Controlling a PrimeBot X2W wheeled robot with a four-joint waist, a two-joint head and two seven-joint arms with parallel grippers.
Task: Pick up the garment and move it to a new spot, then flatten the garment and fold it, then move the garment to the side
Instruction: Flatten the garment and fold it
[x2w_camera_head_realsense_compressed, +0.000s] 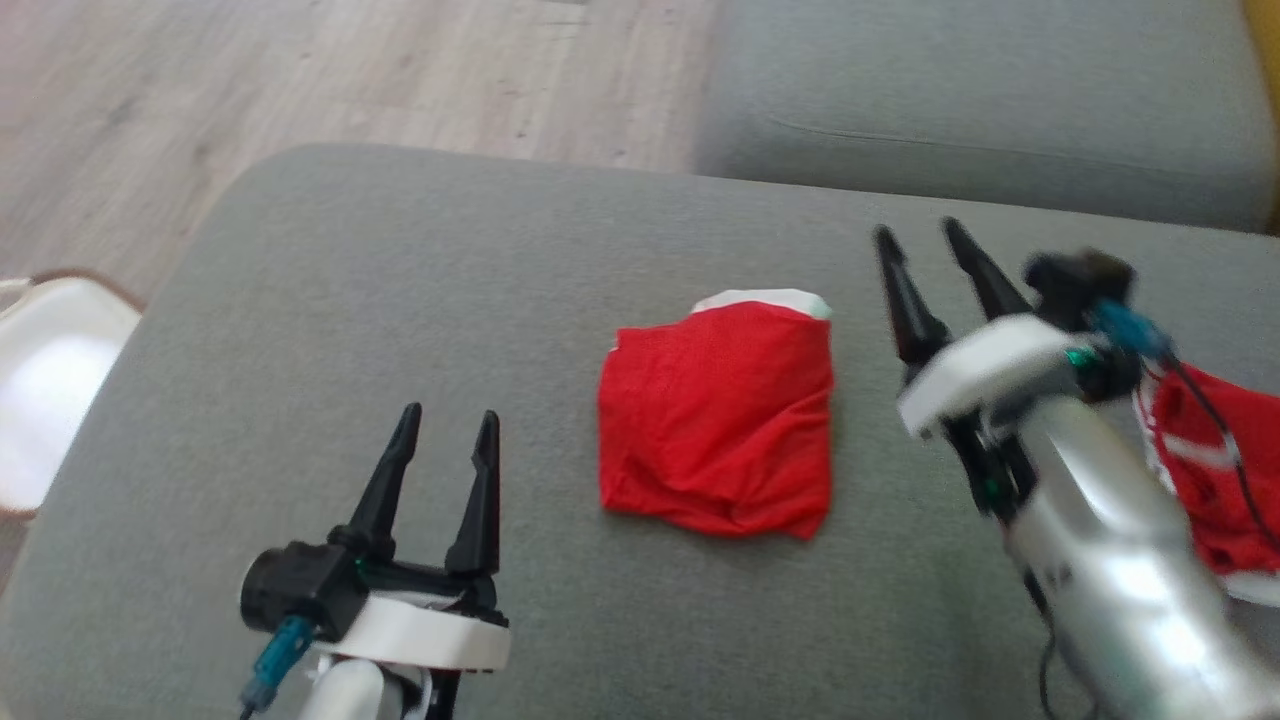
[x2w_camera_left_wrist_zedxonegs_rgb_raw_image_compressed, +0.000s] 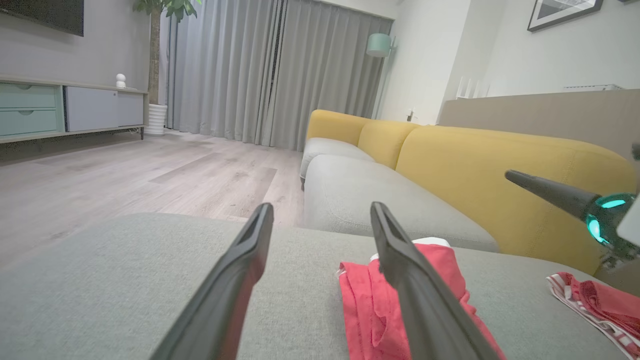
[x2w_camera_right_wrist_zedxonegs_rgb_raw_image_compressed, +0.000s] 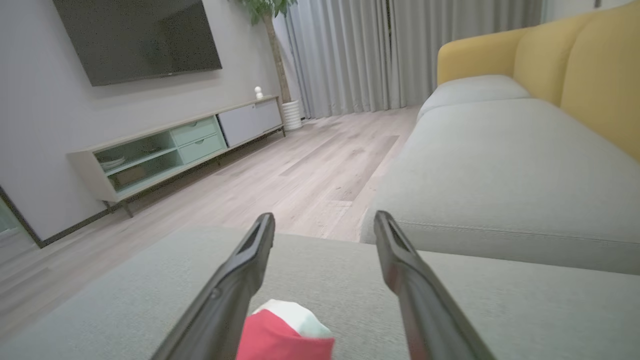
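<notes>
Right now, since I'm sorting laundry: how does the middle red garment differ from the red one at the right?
The middle red garment is folded into a compact block; the right red garment lies crumpled. The middle one shows whole; the right arm partly hides the right one. Both are red, on the grey cushion.

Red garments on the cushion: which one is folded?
The centre garment, a compact red square with a white edge at its far side. The striped garment lies crumpled at the head view's right edge.

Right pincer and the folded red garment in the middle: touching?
Apart. The head view shows a strip of bare grey cushion between the open right pincer and the folded red garment.
</notes>
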